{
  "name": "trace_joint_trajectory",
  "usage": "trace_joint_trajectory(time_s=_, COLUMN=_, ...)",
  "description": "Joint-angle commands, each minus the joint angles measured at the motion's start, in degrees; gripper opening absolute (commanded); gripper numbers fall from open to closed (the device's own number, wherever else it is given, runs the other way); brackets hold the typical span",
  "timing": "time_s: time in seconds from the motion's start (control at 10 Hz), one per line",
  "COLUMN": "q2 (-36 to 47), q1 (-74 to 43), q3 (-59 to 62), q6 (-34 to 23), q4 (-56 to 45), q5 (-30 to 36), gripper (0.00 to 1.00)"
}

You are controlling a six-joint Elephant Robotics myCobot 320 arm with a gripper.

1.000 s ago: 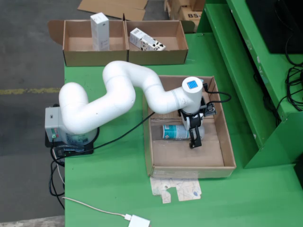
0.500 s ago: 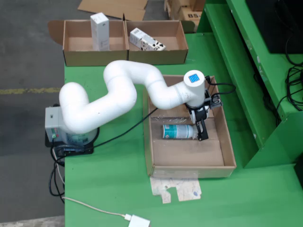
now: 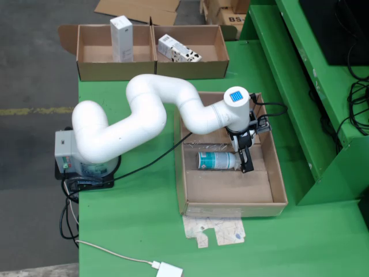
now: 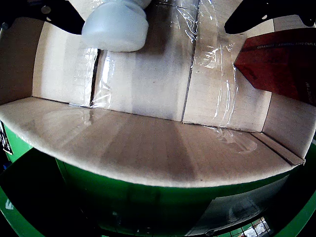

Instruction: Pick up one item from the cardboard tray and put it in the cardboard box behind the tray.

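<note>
A white-capped bottle with a teal and white label (image 3: 216, 160) lies on its side in the cardboard tray (image 3: 277, 173). My gripper (image 3: 247, 163) hangs low in the tray at the bottle's cap end. In the wrist view the white cap (image 4: 116, 24) sits between my black fingers (image 4: 42, 15), close to the left one, with a wide gap to the right one. The gripper (image 4: 150, 11) is open. A dark red packet (image 4: 284, 64) lies at the tray's right side in the wrist view. Two cardboard boxes (image 3: 104, 68) (image 3: 199, 68) stand behind the tray.
The left box holds an upright white carton (image 3: 121, 37); the right box holds a black-and-white carton (image 3: 179, 51) lying down. Clear tape (image 4: 207, 74) crosses the tray floor. A flat paper piece (image 3: 216, 231) lies in front of the tray. A cable (image 3: 150, 163) runs to the arm base.
</note>
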Motion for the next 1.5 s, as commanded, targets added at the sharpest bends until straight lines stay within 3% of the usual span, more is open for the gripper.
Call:
trace_joint_trajectory(time_s=0.0, q2=1.66, q1=0.02, q3=1.6, q6=-0.01, q4=0.54, q5=-0.21, gripper=1.0)
trace_joint_trajectory(time_s=0.3, q2=1.66, q1=0.02, q3=1.6, q6=-0.01, q4=0.54, q5=-0.21, gripper=1.0)
trace_joint_trajectory(time_s=1.3, q2=1.66, q1=0.02, q3=1.6, q6=-0.01, q4=0.54, q5=-0.21, gripper=0.0)
trace_joint_trajectory(time_s=1.4, q2=1.66, q1=0.02, q3=1.6, q6=-0.01, q4=0.54, q5=-0.21, gripper=0.0)
